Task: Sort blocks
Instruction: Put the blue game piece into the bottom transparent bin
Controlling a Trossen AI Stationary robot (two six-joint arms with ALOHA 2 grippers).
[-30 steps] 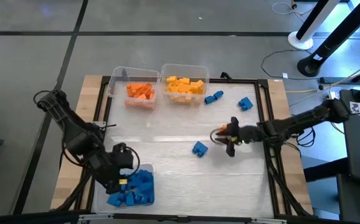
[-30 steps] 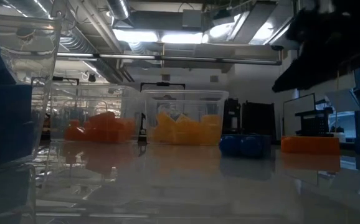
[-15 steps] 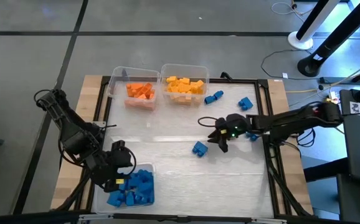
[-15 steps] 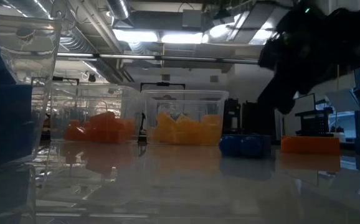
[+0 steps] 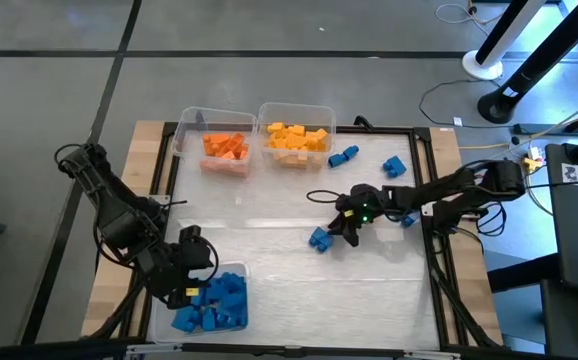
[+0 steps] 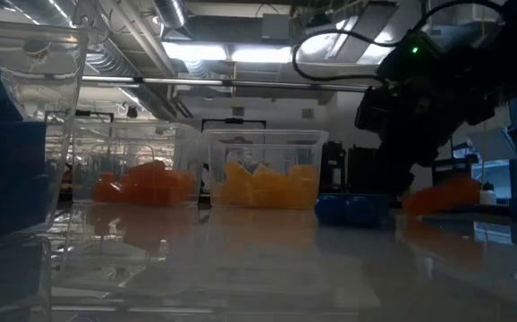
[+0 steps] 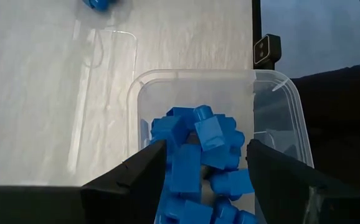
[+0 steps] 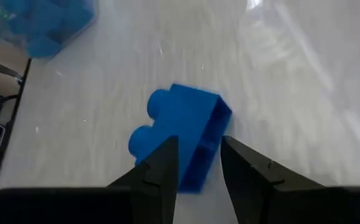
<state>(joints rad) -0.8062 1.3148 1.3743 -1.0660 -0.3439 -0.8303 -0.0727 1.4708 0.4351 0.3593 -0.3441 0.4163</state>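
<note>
Blocks everywhere on this tabletop point(image 5: 269, 270), and the right end effector point(image 5: 341, 232) is right down by a loose blue brick point(image 5: 318, 238) near the middle; the right wrist view has that brick point(image 8: 183, 135) lying just ahead of the two dark fingers point(image 8: 157, 168), which stand a little apart with nothing clamped between them; whether the tips actually touch it is hard to say from here. Over on the near left, the left end effector point(image 5: 191, 272) hovers above the blue bin point(image 5: 231, 271), fingers point(image 7: 139, 180) spread wide and empty, the heap of blue bricks point(image 7: 198, 155) showing between them. At the far edge sit two more clear bins side by side: the orange bin point(image 5: 216, 148) with its orange bricks, and the yellow bin point(image 5: 295, 136) filled with yellow ones. Still out on the open tabletop: a blue brick point(image 5: 343, 156) just beside the yellow bin, another blue brick point(image 5: 395, 166) farther right, and an orange brick point(image 6: 442, 195) seen past the right arm in the low view.
</note>
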